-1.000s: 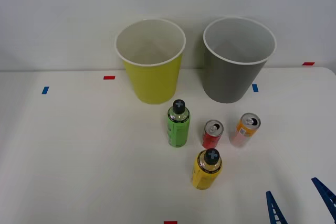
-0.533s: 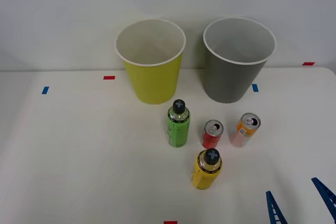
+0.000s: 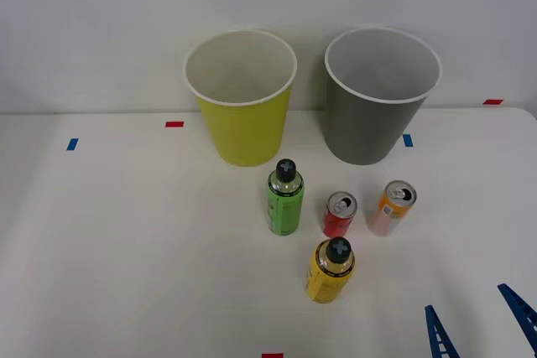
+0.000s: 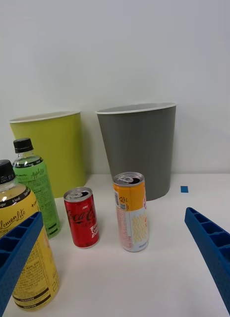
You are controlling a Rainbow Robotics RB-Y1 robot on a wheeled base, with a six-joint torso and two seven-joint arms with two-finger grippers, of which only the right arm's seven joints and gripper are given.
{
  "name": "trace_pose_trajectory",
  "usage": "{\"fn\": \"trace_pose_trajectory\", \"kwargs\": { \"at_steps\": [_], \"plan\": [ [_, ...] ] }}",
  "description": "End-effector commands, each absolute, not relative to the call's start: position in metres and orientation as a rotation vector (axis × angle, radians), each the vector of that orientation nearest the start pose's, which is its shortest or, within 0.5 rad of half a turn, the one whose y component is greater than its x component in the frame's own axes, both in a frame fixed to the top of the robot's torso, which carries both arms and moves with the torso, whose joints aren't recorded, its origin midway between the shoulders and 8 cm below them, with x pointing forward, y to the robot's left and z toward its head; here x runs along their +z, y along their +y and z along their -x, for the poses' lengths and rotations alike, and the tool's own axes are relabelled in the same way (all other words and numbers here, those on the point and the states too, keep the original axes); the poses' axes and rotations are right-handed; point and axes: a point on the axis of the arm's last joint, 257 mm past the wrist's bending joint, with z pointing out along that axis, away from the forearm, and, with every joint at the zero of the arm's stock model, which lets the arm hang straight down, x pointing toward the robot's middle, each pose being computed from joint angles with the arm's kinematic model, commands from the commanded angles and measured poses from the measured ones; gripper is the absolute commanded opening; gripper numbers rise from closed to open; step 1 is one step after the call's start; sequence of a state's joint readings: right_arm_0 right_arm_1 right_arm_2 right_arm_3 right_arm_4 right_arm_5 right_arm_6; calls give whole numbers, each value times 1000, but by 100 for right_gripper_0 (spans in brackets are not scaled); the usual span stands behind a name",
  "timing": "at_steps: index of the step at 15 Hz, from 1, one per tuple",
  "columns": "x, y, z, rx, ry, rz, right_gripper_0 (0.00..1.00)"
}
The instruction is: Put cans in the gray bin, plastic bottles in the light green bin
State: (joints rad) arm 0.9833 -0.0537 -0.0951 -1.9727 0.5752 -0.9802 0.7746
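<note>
Six task things stand on the white table [image 3: 126, 232], all upright: two bins, two cans and two plastic bottles. Taking the red can [image 3: 340, 215] as the landmark, the orange-and-pale-pink can [image 3: 392, 207] stands just beside it on the robot's right, apart from it with a narrow gap between them. The green bottle [image 3: 285, 198], black-capped, stands just beside the red can on the robot's left, also not touching. The yellow bottle [image 3: 331, 270], likewise black-capped, stands nearer the robot than the red can, close to it and a little to the left. Beyond the red can, toward the wall, sit the two bins side by side with a small gap between them: the gray bin [image 3: 377, 111] behind and slightly right of the can, the light green bin [image 3: 243, 115] behind and to its left. Both bins show white rims and white insides with nothing in them. Both cans have silver tops with opened pull-tabs. The right gripper [image 3: 478, 320] hovers low over the table well to the right of and nearer the robot than the red can, its two blue ribbed fingers [image 3: 436, 333] spread wide and holding nothing. In the right wrist view the fingers [image 4: 211, 247] frame the red can [image 4: 82, 217] and orange-and-pale-pink can [image 4: 131, 212], with the yellow bottle [image 4: 23, 237] close against one finger.
</note>
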Motion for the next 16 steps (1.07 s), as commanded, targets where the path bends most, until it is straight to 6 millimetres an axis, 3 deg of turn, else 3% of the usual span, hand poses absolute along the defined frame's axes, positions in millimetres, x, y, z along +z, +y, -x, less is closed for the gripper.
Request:
{"fn": "trace_pose_trajectory", "kwargs": {
  "at_steps": [1,16],
  "plan": [
    [-198,-242,-227,249,1347,148,100],
    [-198,-242,-227,249,1347,148,100]
  ]
}}
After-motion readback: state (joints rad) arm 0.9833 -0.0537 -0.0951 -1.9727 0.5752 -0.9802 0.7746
